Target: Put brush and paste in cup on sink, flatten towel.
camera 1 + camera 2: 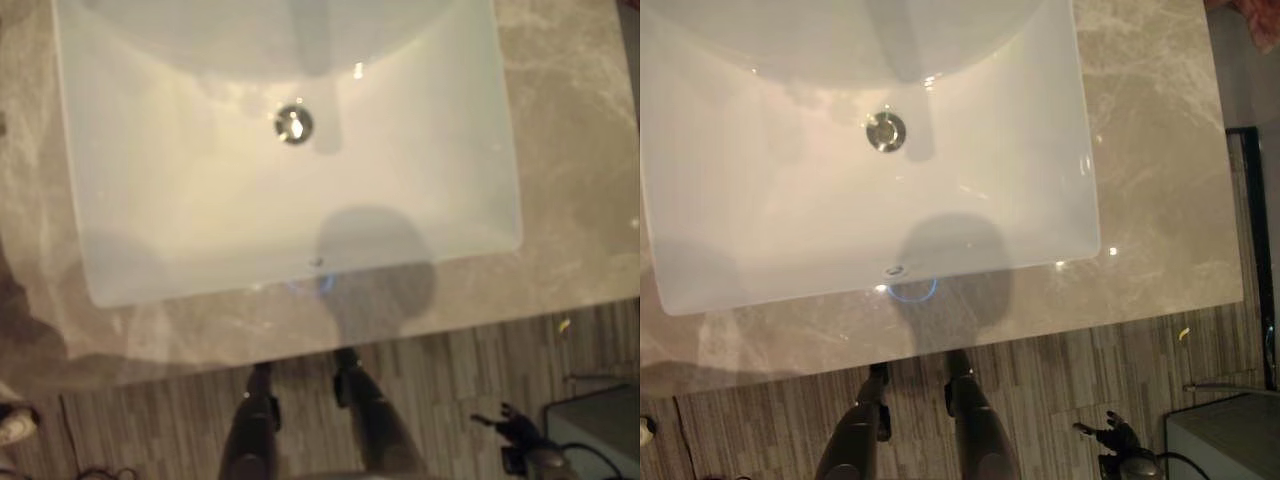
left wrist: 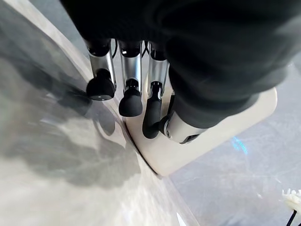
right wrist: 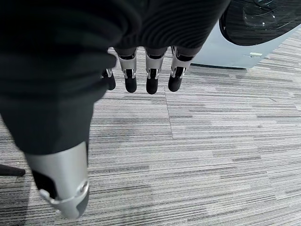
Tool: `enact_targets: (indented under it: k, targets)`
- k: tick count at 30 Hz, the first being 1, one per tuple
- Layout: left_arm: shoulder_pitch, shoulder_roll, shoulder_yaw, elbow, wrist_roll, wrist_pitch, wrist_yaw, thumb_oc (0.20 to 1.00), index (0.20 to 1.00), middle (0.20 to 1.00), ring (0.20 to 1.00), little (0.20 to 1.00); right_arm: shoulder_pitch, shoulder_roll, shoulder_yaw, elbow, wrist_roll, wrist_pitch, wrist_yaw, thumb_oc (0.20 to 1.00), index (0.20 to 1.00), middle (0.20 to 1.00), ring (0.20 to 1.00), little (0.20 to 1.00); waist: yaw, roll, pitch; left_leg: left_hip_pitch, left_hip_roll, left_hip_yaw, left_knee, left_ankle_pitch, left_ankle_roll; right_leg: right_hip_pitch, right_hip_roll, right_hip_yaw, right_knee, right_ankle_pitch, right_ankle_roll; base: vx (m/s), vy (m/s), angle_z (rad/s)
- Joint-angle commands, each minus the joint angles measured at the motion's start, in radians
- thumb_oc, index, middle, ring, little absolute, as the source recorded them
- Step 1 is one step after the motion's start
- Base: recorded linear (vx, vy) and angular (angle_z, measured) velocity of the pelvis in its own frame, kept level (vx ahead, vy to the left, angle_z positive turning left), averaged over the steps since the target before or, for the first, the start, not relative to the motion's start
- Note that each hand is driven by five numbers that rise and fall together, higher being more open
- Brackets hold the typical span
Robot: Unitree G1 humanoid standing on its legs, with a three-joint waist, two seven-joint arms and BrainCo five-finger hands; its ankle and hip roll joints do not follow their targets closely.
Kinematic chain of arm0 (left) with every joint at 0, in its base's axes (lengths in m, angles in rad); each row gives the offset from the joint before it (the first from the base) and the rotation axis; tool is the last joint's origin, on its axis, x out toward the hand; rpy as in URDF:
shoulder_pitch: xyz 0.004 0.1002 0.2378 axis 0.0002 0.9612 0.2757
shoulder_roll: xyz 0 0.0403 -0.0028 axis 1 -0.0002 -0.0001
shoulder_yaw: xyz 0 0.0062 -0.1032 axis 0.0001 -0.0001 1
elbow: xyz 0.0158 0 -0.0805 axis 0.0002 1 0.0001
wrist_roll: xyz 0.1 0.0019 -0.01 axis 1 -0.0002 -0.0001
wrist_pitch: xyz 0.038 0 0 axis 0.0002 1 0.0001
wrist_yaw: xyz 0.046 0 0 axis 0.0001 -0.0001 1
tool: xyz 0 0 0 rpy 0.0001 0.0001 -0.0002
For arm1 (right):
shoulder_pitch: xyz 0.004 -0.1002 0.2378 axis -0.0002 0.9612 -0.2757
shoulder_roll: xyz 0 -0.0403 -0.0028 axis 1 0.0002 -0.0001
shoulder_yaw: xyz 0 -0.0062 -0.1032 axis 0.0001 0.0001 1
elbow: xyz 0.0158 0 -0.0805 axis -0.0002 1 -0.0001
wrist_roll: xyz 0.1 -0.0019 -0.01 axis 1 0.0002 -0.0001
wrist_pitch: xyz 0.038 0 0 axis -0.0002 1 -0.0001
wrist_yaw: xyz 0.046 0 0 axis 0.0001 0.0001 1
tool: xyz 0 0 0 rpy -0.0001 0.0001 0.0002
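A white rectangular sink (image 1: 200, 210) with a metal drain (image 1: 293, 123) is set in a marbled stone counter (image 1: 570, 150) below me. My left hand (image 2: 130, 75) hangs over the counter beside a corner of the sink (image 2: 211, 136), its fingers relaxed and holding nothing. Below the counter's front edge my right hand (image 1: 1110, 432) hangs low over the striped carpet (image 3: 211, 141), fingers (image 3: 153, 70) straight and empty. A small white bristly thing (image 2: 292, 200) lies on the counter at the picture's edge; I cannot tell what it is.
A white appliance with a dark round door (image 3: 221, 52) stands on the carpet past my right hand. A grey box (image 1: 1225, 440) sits at the lower right. Reddish cloth (image 1: 1250, 20) shows at the counter's far right corner.
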Motion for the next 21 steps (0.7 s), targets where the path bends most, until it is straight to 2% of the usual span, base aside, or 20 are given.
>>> enact_targets:
  k: [1,7,14,21]
  targets:
    - [-0.022,-0.036,-0.072,0.02,0.026,-0.005,-0.006,0.2,0.2,0.2,0.2,0.2,0.046,-0.067,0.032,0.051,0.034,0.008,-0.02,1.0,1.0,1.0,1.0,1.0,-0.027,0.028,-0.044,0.05,0.062,-0.086,0.012,-0.018,-0.034,-0.009,-0.069,-0.016,-0.003,-0.003,0.125,0.0,0.0,0.0]
    - [-0.052,-0.054,-0.106,0.018,0.025,-0.002,-0.012,0.2,0.2,0.2,0.2,0.2,0.043,-0.07,0.036,0.053,0.033,0.01,-0.025,1.0,1.0,1.0,1.0,1.0,-0.028,0.028,-0.045,0.045,0.06,-0.088,0.012,-0.018,-0.033,-0.012,-0.068,-0.014,-0.003,-0.001,0.125,0.0,0.0,0.0]
    - [-0.104,-0.12,-0.161,0.041,0.032,0.008,-0.014,0.2,0.2,0.2,0.2,0.2,0.029,-0.072,0.049,0.056,0.031,0.015,-0.029,1.0,1.0,1.0,1.0,1.0,-0.037,0.026,-0.054,0.047,0.061,-0.087,0.012,-0.02,-0.033,-0.008,-0.069,-0.016,-0.003,0.0,0.124,0.0,0.0,0.0]
    - [-0.092,-0.141,-0.171,0.025,0.048,0.018,-0.026,0.2,0.2,0.2,0.2,0.2,0.03,-0.073,0.046,0.059,0.023,0.02,-0.033,1.0,1.0,1.0,1.0,1.0,-0.037,0.029,-0.06,0.055,0.064,-0.083,0.012,-0.017,-0.034,0.002,-0.068,-0.013,-0.003,-0.001,0.122,0.0,0.0,0.0]
